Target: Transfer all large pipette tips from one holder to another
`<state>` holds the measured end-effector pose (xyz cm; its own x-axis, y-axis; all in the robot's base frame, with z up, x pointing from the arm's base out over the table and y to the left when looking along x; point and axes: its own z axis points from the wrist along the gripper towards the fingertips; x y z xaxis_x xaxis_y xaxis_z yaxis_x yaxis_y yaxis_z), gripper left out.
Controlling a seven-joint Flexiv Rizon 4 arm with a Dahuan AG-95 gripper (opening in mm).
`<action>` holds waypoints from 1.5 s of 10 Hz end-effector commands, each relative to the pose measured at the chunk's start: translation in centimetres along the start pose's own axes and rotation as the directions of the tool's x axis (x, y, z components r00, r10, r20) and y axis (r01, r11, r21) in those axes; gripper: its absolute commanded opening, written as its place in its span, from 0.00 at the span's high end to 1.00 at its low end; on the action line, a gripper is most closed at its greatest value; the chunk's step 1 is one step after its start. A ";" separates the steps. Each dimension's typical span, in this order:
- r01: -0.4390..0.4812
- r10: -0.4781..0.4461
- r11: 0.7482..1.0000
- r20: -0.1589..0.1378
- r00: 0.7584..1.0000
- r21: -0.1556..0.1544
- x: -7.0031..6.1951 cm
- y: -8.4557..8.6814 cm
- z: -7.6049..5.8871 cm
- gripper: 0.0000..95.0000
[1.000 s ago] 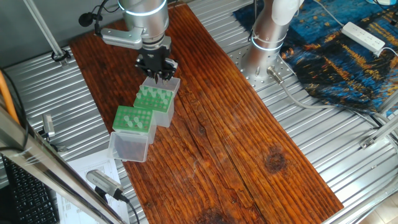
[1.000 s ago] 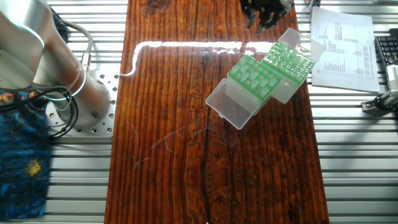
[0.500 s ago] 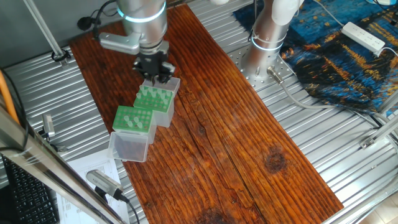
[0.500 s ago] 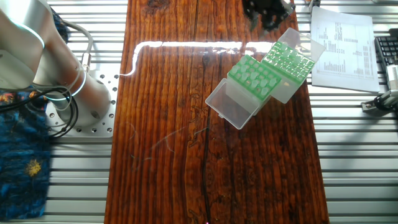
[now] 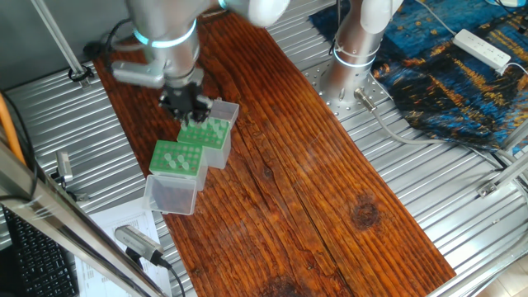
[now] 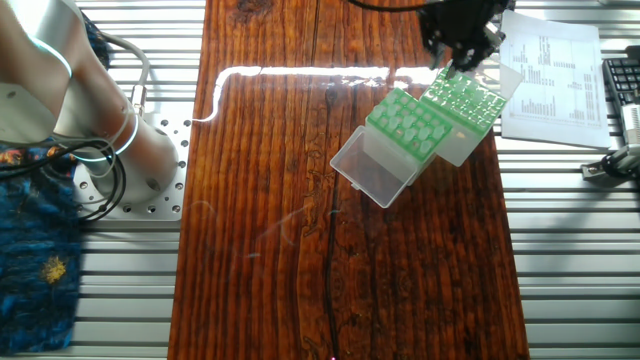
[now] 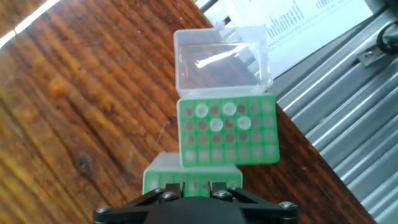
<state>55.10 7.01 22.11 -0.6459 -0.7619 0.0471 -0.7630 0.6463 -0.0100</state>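
Here the pincer [image 5: 188,108] hovers over the rack [image 5: 206,133] by the counter's [image 5: 330,190] long edge; its jaws are slightly apart. Four large pipette tips [image 7: 222,117] stand in the neighbouring rack [image 7: 227,131]. Descending off-centre could knock tips askew

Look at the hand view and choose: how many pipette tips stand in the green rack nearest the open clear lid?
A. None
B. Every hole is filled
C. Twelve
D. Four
D: in the hand view the green rack beside the clear lid shows four pale round pipette tips near its top rows; the remaining holes look empty.
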 end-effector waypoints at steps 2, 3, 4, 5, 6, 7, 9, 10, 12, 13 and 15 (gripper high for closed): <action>-0.139 0.139 0.990 0.019 0.990 -0.004 -2.0 0.2 1.9 0.80; -0.139 0.139 0.990 0.026 0.990 -0.008 -2.2 0.0 2.4 0.80; -0.144 0.144 0.990 0.032 0.989 -0.014 -2.4 -0.3 2.9 0.80; -0.166 0.166 0.986 0.029 0.986 -0.017 -2.6 -0.7 3.2 0.80; -0.207 0.207 0.978 0.027 0.978 -0.018 -2.9 -1.2 3.4 0.80; -0.220 0.220 0.975 0.025 0.975 -0.019 -3.4 -1.8 3.6 0.80; -0.216 0.216 0.976 0.022 0.976 -0.016 -3.7 -2.2 4.1 0.80; -0.215 0.215 0.977 0.022 0.976 -0.016 -3.8 -2.3 4.4 0.80; -0.219 0.219 0.976 0.018 0.976 -0.016 -4.1 -2.2 4.8 0.80; -0.217 0.217 0.976 0.013 0.976 -0.017 -4.2 -2.2 4.9 0.80; -0.203 0.203 0.979 0.006 0.979 -0.013 -4.1 -2.0 5.1 0.80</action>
<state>59.16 8.61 16.77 -0.7858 -0.6170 0.0420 -0.6177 0.7864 -0.0055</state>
